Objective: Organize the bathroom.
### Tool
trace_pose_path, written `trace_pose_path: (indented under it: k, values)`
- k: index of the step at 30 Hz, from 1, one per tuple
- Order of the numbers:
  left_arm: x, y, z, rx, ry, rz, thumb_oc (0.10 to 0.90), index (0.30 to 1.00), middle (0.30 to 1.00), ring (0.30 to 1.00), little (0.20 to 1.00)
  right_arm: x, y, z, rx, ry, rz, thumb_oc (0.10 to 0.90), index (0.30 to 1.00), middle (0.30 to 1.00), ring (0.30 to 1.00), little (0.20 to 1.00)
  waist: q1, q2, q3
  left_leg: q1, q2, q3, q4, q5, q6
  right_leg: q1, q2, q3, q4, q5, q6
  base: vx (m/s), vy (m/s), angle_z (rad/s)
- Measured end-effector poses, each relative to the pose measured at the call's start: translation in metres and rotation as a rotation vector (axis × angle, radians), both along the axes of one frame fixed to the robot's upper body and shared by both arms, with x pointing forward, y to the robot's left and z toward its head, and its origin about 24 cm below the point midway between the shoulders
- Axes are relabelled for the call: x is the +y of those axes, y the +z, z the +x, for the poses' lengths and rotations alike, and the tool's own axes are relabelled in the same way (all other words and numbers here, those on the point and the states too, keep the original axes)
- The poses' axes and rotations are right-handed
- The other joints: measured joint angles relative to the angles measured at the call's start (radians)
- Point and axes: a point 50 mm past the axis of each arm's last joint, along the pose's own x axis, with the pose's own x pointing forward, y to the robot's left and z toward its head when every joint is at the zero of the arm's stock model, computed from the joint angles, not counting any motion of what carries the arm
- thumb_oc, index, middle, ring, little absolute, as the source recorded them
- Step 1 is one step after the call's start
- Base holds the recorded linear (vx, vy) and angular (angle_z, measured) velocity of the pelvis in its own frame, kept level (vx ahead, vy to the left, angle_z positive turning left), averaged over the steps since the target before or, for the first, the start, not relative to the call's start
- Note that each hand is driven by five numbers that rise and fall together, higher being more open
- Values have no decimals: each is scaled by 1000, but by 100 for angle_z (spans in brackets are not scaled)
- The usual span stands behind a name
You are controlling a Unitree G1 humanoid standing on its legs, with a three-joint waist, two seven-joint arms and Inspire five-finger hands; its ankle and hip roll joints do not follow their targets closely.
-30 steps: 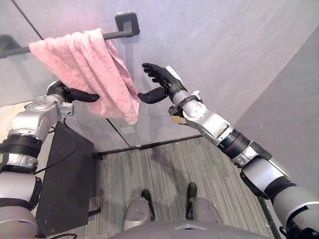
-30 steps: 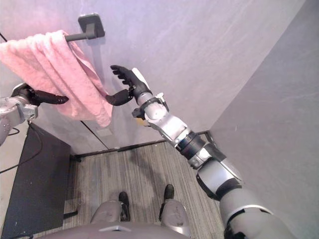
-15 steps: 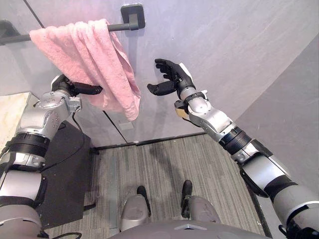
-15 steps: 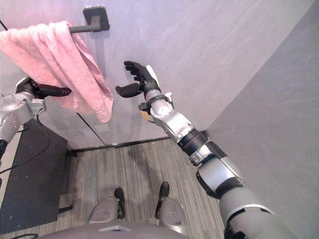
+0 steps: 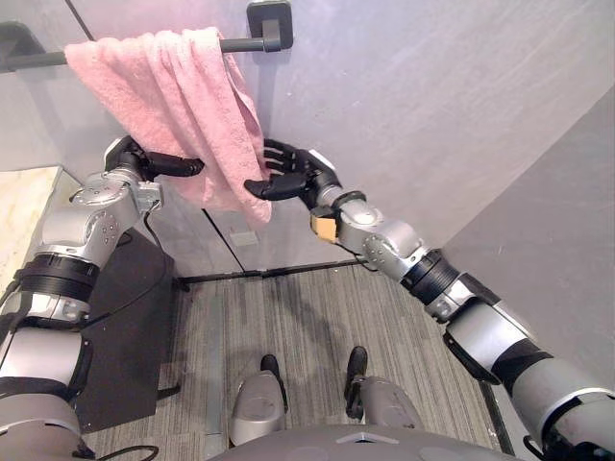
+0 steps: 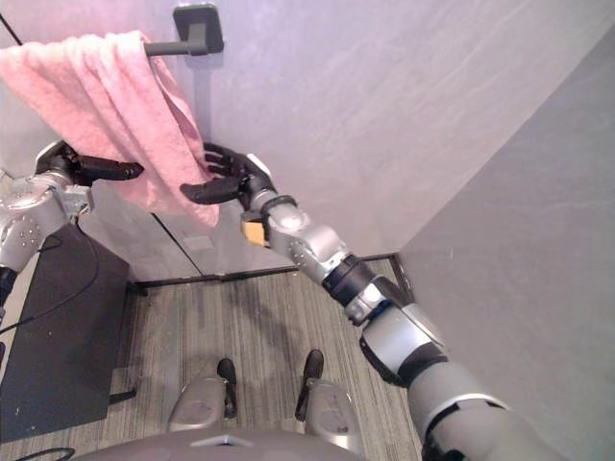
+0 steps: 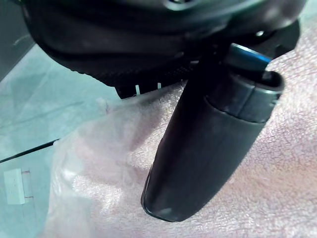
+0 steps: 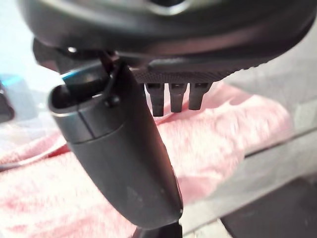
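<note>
A pink towel (image 5: 173, 96) hangs bunched over a black wall bar (image 5: 245, 43) on the grey wall. My left hand (image 5: 144, 165) is at the towel's lower left edge; in its wrist view the thumb (image 7: 208, 148) lies on the pink cloth (image 7: 277, 163). At the lower right corner is my right hand (image 5: 293, 173), its fingers spread behind the hem and its thumb (image 8: 119, 163) reaching across the front of the towel (image 8: 223, 129). That hand is open.
The bar ends in a square black bracket (image 5: 269, 21). A black panel (image 5: 125, 327) stands on the striped grey floor (image 5: 307, 317) at my left. A darker side wall (image 5: 538, 221) closes in on the right. A pale counter (image 5: 24, 206) shows at the far left.
My right hand has moved left and down from free air to the towel's lower right corner. The left hand stays at the towel's left edge. The camera has shifted slightly.
</note>
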Motion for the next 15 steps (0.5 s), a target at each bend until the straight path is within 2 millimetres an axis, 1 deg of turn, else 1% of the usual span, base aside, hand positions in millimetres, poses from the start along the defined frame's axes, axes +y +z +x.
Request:
trace_pose_path:
  k: [2, 6, 7, 8, 9, 15]
  values:
    - [0, -1, 0, 4, -1, -5, 800, 900, 900, 900, 900, 11, -2, -6, 27, 40, 25, 800, 900, 900, 900, 900, 0, -1, 0, 6, 0, 0, 0, -2, -2, 7, 0, 0, -2, 0, 0, 0, 0, 0]
    - [-1, -1, 0, 7, -2, -7, 800, 900, 900, 900, 900, 18, -4, -10, 44, 64, 42, 800, 900, 900, 900, 900, 0, -2, -1, 6, 1, 1, 3, -4, -3, 11, 0, 0, -7, 0, 0, 0, 0, 0]
    - [-1, -1, 0, 8, -2, -7, 800, 900, 900, 900, 900, 19, -4, -11, 45, 66, 43, 547, 521, 521, 521, 521, 0, -3, -1, 6, 1, 1, 4, -5, -6, 11, 0, 0, -7, 0, 0, 0, 0, 0]
    - [0, -1, 0, 9, -1, -7, 800, 900, 900, 900, 900, 18, -4, -10, 44, 63, 40, 460, 389, 389, 389, 389, 0, -3, -1, 7, 1, 2, 4, -5, -5, 11, 0, 1, -7, 0, 0, 0, 0, 0]
    - [0, -1, 0, 10, 2, -6, 800, 900, 900, 900, 900, 17, -4, -10, 43, 59, 38, 400, 300, 300, 300, 300, -1, -3, -1, 7, 1, 2, 4, -5, -5, 11, 0, 1, -8, 0, 0, 0, 0, 0]
    - [0, -1, 0, 10, 7, -5, 800, 900, 900, 900, 900, 14, -4, -8, 41, 47, 32, 400, 300, 300, 300, 300, -1, -3, -1, 7, 1, 4, 4, -5, -5, 11, 1, 2, -10, 0, 0, 0, 0, 0]
